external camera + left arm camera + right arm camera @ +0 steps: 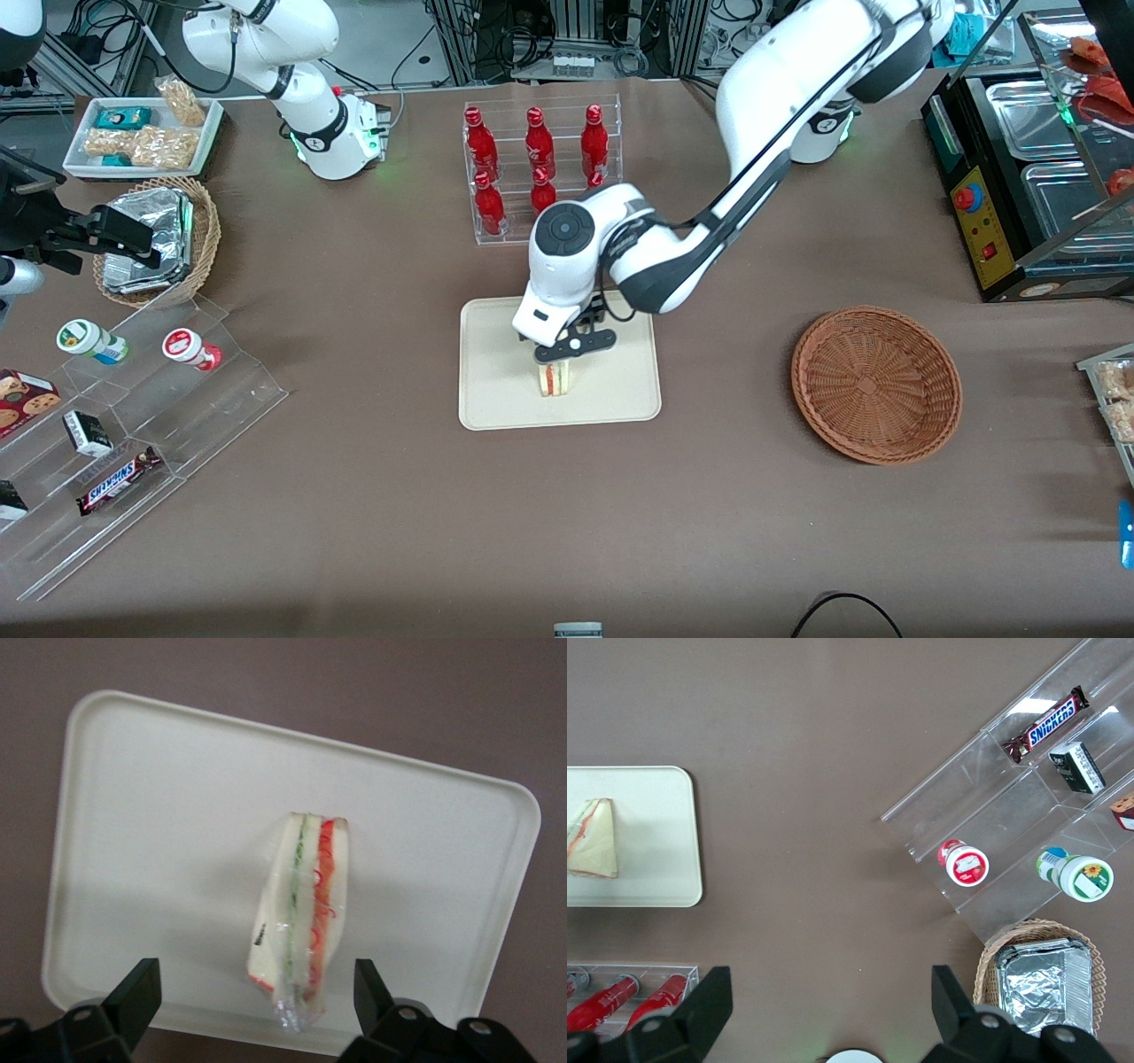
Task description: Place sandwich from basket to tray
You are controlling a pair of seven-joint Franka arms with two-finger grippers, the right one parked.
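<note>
The sandwich (555,379) stands on edge on the cream tray (496,390), near the tray's middle. My left gripper (558,361) hovers just above it, open. In the left wrist view the black fingers (140,989) are spread wide on either side of the sandwich (306,904) without touching it, and the tray (159,815) lies under it. The right wrist view also shows the sandwich (594,840) on the tray (656,833). The reddish-brown basket (875,383) sits empty toward the working arm's end of the table.
A clear rack of red bottles (540,173) stands farther from the front camera than the tray. Toward the parked arm's end are a tan basket with foil packets (159,239), a stepped acrylic snack display (133,416) and a white snack tray (142,133). A food warmer (1036,177) stands at the working arm's end.
</note>
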